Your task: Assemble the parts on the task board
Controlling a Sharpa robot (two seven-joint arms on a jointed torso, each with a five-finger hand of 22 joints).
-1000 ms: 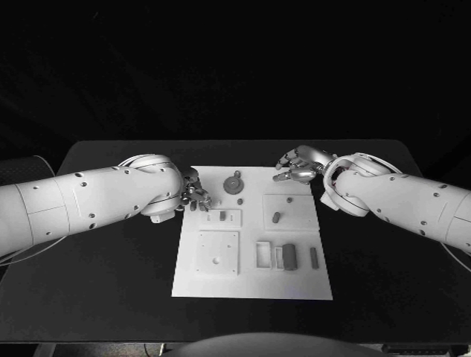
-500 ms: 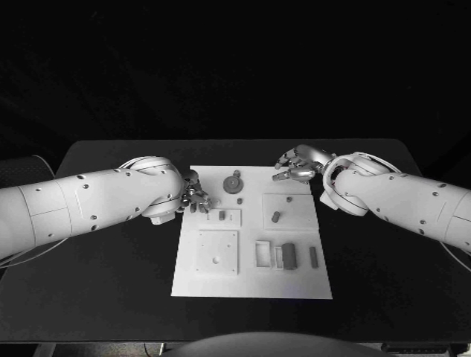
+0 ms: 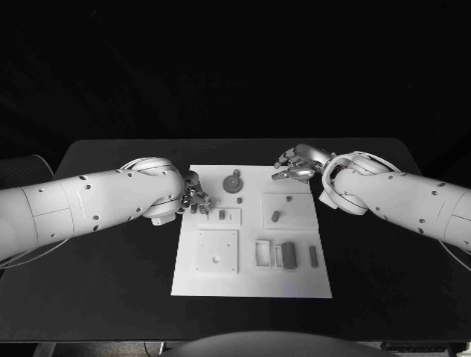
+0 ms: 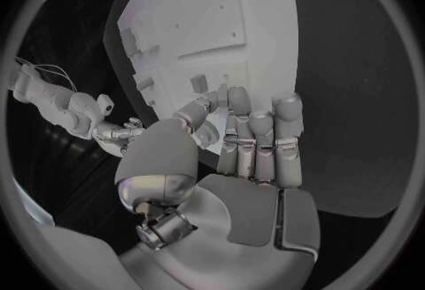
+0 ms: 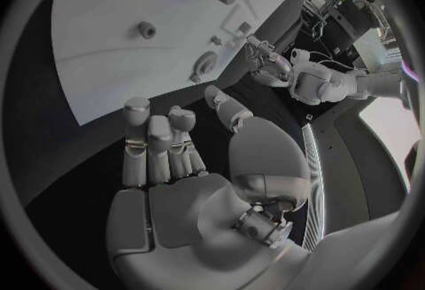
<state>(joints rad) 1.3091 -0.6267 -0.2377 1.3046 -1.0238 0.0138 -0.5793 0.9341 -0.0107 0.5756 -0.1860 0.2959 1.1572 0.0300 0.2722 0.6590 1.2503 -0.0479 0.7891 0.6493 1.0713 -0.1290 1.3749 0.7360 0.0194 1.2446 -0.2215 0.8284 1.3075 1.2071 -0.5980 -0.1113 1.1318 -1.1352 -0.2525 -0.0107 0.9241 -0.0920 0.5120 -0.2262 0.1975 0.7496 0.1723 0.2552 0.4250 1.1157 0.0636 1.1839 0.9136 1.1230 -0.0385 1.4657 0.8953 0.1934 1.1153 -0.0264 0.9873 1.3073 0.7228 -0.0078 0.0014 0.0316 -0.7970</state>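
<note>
One white task board on one black tabletop, two white arms each ending in one silver hand, left hand at 9 o'clock, right hand at 1 o'clock, several small grey parts, exact number unclear

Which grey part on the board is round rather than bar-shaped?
The disc-shaped part at the task board's far end, between both hands; the others are small pegs or bars.

Matt black table, no shine on it at all. On it lies the task board, a smooth white plate with a flat, dull finish. The parts on the board look like matt grey plastic. Beside the board, the left robot hand and right robot hand gleam silver, satin metal, on glossy white arm shells.
</note>
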